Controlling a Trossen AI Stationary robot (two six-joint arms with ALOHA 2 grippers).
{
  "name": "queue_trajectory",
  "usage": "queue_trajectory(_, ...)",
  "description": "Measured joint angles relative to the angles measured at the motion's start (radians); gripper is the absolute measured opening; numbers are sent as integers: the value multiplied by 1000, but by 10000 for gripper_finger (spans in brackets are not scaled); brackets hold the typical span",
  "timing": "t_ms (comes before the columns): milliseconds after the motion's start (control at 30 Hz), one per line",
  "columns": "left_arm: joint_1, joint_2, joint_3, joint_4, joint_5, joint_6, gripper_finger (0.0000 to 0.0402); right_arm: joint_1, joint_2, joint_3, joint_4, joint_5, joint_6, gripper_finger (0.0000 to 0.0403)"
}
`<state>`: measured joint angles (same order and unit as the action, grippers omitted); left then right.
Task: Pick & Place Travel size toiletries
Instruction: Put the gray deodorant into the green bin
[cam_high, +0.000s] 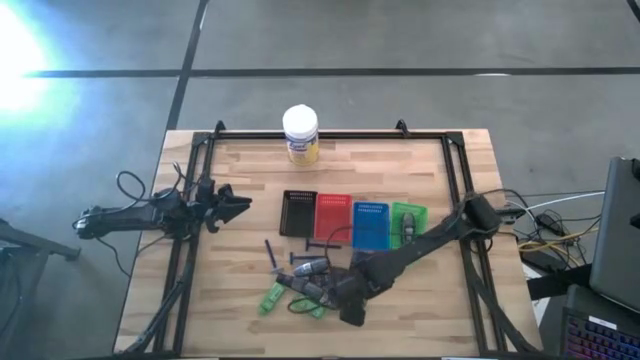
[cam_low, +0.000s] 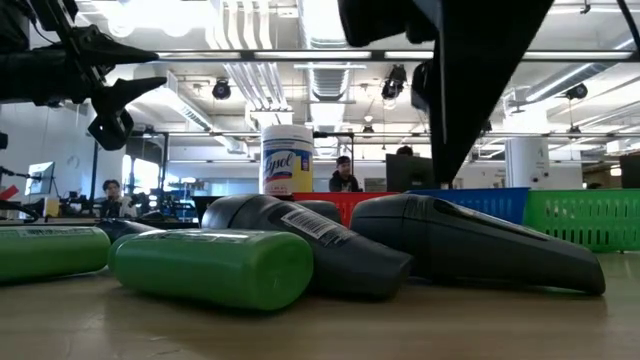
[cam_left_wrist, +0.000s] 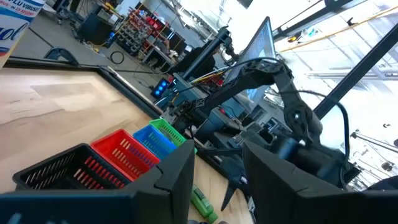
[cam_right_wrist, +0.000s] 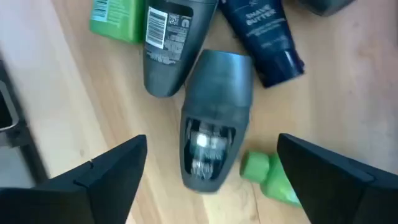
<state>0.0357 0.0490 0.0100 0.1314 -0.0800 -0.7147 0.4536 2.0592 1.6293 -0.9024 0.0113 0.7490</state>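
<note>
Green tube (cam_low: 212, 267) touching grey bottles (cam_low: 330, 245) on wooden table (cam_low: 400, 325)

We look straight down on the pale wooden table (cam_high: 240, 300); our low, close table-level view shares its white-capped yellow jar (cam_high: 300, 134).

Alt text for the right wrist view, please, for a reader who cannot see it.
The right pincer hangs open above a grey mini bottle lying on the wooden table. Beside it lie a second grey barcoded bottle, a dark navy tube and two bright green tubes.
</note>
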Motion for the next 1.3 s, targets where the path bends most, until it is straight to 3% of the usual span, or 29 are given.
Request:
queue_trajectory(467,0,0,0,-4,0,0,142,-2,118,22,30,93,59,367)
queue_trajectory(633,0,0,0,-10,0,0,142,-8,126,-18,94,61,132,325)
queue_trajectory(833,0,1,0,-16,0,0,142,-15,123,-30,93,54,189,234)
queue_trajectory(900,0,1,0,-16,0,0,142,-15,106,-33,77,63,200,200)
queue_trajectory(1133,0,1,0,-17,-14,61,142,-15,-70,-37,-70,156,329,198)
queue_trajectory(1300,0,2,0,-26,-21,128,142,-18,-237,-50,-288,316,620,198)
